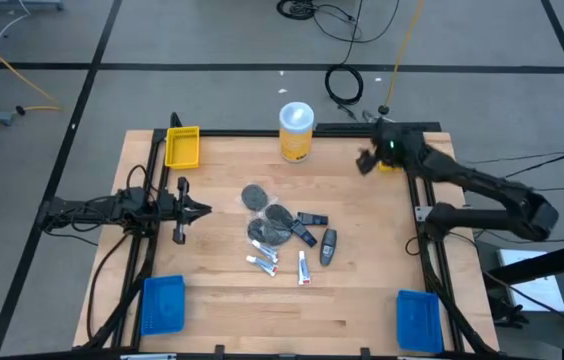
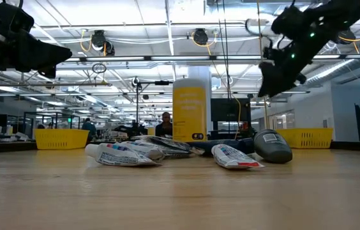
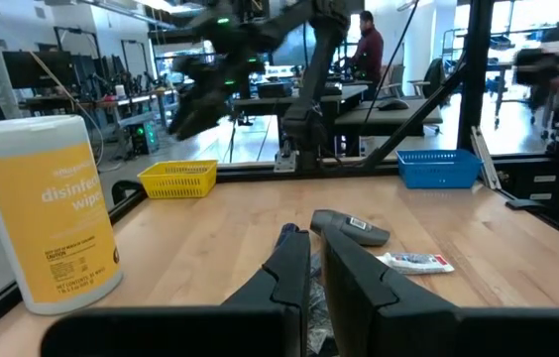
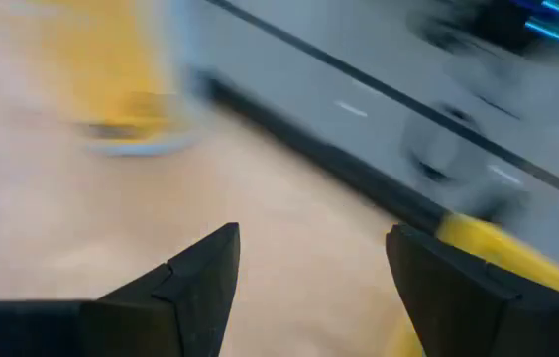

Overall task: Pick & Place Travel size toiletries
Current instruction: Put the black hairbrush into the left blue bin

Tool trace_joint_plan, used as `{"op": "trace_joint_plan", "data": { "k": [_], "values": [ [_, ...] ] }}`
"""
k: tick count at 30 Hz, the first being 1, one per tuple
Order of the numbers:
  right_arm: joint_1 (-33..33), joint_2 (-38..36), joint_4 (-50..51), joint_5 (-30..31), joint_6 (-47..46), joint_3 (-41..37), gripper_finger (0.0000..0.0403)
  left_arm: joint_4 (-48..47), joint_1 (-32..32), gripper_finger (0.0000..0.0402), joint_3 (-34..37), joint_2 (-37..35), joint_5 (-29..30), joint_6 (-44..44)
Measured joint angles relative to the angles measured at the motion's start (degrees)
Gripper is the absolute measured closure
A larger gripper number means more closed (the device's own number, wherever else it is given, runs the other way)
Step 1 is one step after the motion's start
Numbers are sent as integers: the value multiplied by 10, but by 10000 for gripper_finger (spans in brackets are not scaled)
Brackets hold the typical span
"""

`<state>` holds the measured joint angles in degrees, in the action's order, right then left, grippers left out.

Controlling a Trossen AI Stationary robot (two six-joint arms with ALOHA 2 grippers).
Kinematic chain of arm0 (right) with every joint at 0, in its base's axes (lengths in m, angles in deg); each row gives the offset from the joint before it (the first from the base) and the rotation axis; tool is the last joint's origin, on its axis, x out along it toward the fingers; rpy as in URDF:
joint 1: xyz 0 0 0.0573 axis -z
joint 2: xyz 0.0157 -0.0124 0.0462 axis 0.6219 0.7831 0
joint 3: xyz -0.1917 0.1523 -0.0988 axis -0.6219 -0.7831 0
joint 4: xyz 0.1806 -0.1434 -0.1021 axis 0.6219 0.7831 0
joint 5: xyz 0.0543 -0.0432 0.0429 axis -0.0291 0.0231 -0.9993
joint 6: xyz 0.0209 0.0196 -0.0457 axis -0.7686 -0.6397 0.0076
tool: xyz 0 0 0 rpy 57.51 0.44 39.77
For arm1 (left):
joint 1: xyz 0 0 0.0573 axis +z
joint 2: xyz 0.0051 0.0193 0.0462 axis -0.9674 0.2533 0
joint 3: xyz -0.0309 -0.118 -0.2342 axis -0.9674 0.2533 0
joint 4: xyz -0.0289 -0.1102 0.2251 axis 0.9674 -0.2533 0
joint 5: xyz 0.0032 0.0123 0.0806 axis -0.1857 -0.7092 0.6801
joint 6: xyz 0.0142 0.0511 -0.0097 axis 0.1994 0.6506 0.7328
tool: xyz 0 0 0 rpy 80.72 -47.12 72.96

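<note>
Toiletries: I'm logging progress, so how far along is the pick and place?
Hardly begun, as far as the bins show. The toiletries lie clustered mid-table, and the blue bins look empty. Nothing is in hand: the right gripper hangs open near the far yellow bin, and the left gripper waits shut beside the pile. Everything remains.

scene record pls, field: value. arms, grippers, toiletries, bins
left gripper: at the table's left side, fingers close together, empty, pointing toward the pile
right gripper: raised near the far right corner, fingers apart, empty
toiletries: loose pile at table centre, none picked
white tubes: at the pile's near edge
dark grey oblong piece: at the pile's right edge
wipes canister: upright at the far edge, yellow with white lid
yellow bins: far left corner; another behind the right arm
blue bins: near left and near right corners
</note>
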<state>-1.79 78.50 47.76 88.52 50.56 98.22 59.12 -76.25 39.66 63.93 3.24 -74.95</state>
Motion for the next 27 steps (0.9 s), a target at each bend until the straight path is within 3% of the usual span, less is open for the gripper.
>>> {"op": "trace_joint_plan", "data": {
  "k": [3, 6, 13, 17, 20, 23, 27],
  "values": [
    [-88, -40, -73, -43, 3, -61, 154, 0, 0, 369, 0, 0, 0, 0],
    [-176, -57, -168, -48, 11, -133, 154, 0, 0, 369, 0, 0, 0, 0],
    [-332, -15, -446, -45, 41, -279, 154, 0, 0, 369, 0, 0, 0, 5],
    [-379, 35, -562, -40, 31, -319, 154, 22, 4, 369, 0, 0, 56, 167],
    [-402, 73, -601, -21, 24, -325, 154, 72, 9, 369, 0, 0, 136, 233],
    [-420, 108, -633, 15, 41, -325, 154, 117, 13, 369, 0, 1, 170, 299],
    [-430, 148, -686, 33, 66, -325, 154, 185, 13, 369, 0, 0, 139, 260]
  ]
}}
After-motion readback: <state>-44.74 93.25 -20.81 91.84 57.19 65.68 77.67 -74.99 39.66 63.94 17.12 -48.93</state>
